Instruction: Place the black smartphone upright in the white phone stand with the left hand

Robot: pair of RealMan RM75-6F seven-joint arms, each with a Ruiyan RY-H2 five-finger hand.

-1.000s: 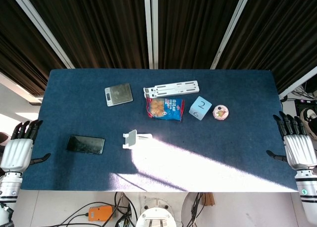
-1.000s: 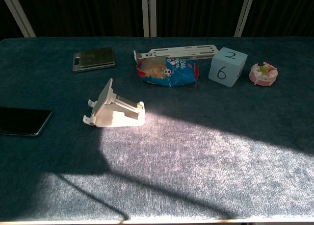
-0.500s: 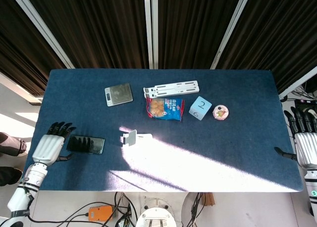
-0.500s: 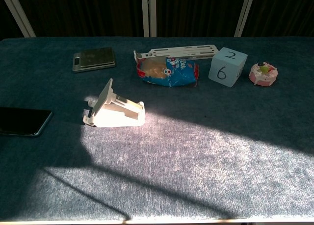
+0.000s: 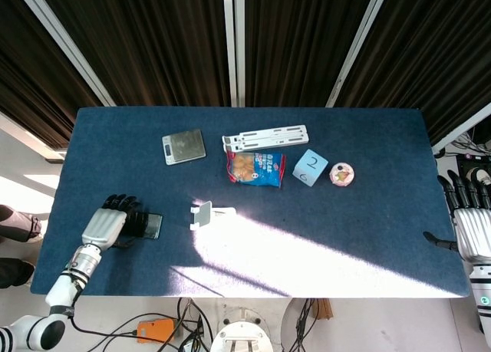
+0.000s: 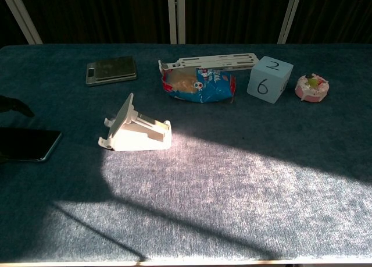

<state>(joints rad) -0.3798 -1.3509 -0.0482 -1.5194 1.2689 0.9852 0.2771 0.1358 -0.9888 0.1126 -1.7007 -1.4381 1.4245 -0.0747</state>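
Dark curtains hang behind a blue-felt table (image 5: pixel 368 237), w/ a slab of sunlight across its near half. The left hand (image 5: pixel 107 223) sits over the phone (image 6: pixel 26 143), which lies flat near the table's left edge; in the head view the fingers (image 5: pixel 130 214) cover most of it and only its right end shows. The chest view gives a dark fingertip at the far left, above the phone, but not enough to say whether the fingers touch it or merely hover, so whether that hand is gripping anything can't be told (the phone is plainly not lifted, though). The right hand (image 5: pixel 469 229) waits off the table's right edge, fingers apart, holding nothing.

The white stand (image 6: pixel 135 130) is upright just right of the phone, its sloped back plate leaning right, its cradle empty. Behind it, well apart: a small scale (image 5: pixel 184 146), a folded white rack (image 5: pixel 265 136), a snack bag (image 5: pixel 255 168) touching the rack's front, a blue cube (image 6: pixel 269 76) marked 2 and 6, and a pink cake-like toy (image 6: pixel 312 86).

Progress looks early, approx. at the reach-and-grasp step. Nothing is done beyond getting the hand to the phone. Left to do: secure a grip, lift, turn the phone upright, carry it right, seat it in the cradle, let go.
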